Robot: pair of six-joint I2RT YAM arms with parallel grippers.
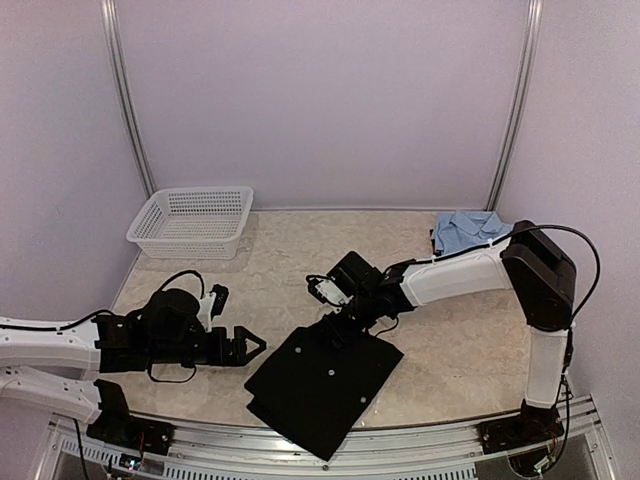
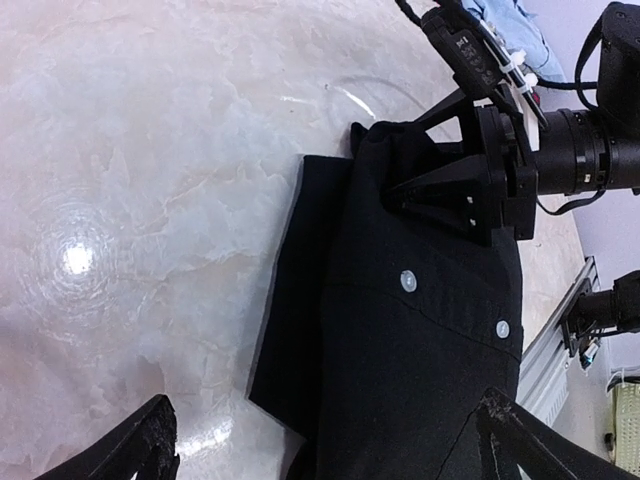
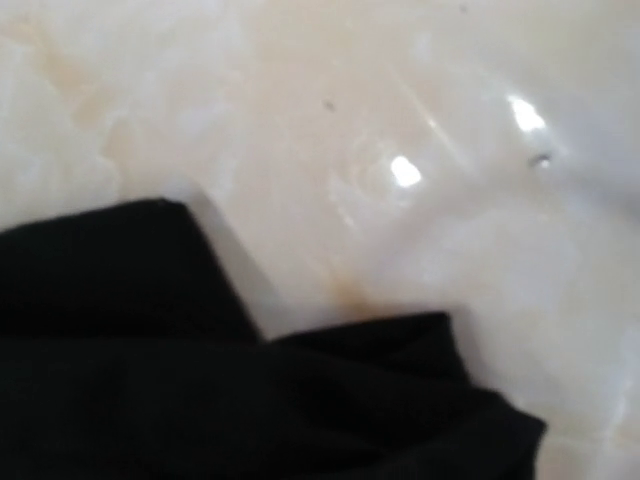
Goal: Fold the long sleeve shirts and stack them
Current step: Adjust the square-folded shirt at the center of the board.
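Observation:
The black long sleeve shirt (image 1: 320,385) lies folded flat at the near middle of the table, with white buttons showing in the left wrist view (image 2: 420,330). My right gripper (image 1: 340,325) is down at the shirt's far edge. In the left wrist view its fingers (image 2: 440,190) stand apart, astride the cloth's edge. The right wrist view shows only the black shirt (image 3: 250,400) and the table. My left gripper (image 1: 248,345) is open and empty just left of the shirt. A light blue shirt (image 1: 465,232) lies at the back right. The red-and-black shirt peeks out from under it.
A white mesh basket (image 1: 190,222) stands at the back left. The marble table (image 1: 280,270) has walls behind and at both sides. A metal rail (image 1: 400,455) runs along the near edge.

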